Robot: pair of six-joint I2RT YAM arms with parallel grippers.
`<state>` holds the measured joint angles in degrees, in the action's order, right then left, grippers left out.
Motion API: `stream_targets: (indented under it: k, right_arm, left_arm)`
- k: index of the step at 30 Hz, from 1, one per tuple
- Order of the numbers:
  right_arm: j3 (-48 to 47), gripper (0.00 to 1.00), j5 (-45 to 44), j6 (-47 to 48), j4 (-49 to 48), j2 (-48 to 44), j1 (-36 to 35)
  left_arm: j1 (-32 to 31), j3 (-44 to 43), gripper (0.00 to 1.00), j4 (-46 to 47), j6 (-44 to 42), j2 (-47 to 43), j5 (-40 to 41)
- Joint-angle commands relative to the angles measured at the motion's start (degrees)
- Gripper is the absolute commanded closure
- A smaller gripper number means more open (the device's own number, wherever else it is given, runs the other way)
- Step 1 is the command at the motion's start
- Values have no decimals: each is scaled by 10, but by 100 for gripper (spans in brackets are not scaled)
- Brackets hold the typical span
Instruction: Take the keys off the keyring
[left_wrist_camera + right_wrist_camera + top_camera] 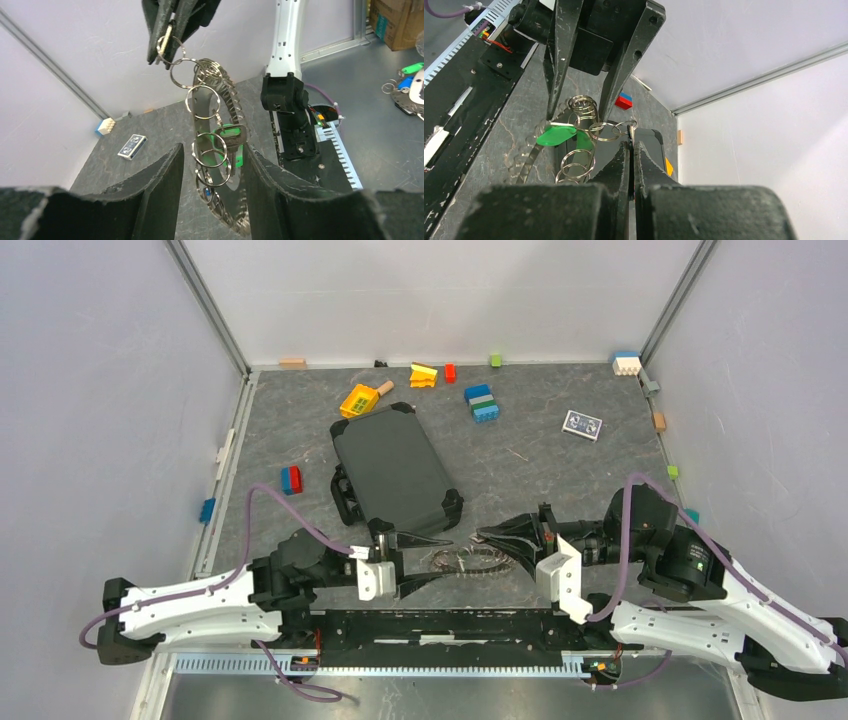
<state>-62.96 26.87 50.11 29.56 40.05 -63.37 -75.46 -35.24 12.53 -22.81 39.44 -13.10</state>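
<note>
The keyring (228,98), a large ring crowded with greyish keys (236,223) like gear teeth, hangs tilted between my two grippers, high over the table (468,561). It carries a green tag (240,155), a grey-headed key (231,136) and a chain of small split rings (198,101). My right gripper (631,142) is shut on the chain's end ring and shows at the top of the left wrist view (165,47). My left gripper (212,150) is open, a finger on each side of the keyring, not touching it. The green tag (556,135) also shows in the right wrist view.
A dark grey case (395,465) lies just behind the grippers. Toy bricks (482,403) and a yellow toy (358,400) lie along the back, a red-blue brick (291,479) at left, a small card (582,424) at back right. A black rail (450,625) runs along the near edge.
</note>
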Motion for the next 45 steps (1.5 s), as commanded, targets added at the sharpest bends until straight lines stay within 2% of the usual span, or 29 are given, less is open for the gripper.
stream_targets:
  k: [1, 7, 12, 25, 32, 39, 45]
  right_arm:
    - [-7, 100, -15, -21, -38, -7, -1]
    - [-9, 100, -59, -50, -34, 2, -1]
    - [-13, 100, -100, -76, -34, 19, -1]
    - [-23, 100, -195, -131, -56, 57, 0]
    - [-23, 100, -194, -142, -59, 61, -1]
    - [-22, 100, -184, -142, -62, 57, -1]
    - [-20, 100, -172, -140, -61, 51, -1]
  left_arm:
    - [1, -1, 46, 30, 14, -21, 30]
    - [1, 0, 45, 36, 7, -51, 75]
    - [1, -11, 51, 46, 56, -42, 124]
    - [1, -33, 59, 68, 106, 23, 69]
    - [1, -27, 66, 89, 109, 41, 127]
    - [1, -17, 67, 117, 108, 51, 185]
    - [1, -14, 67, 125, 108, 59, 192]
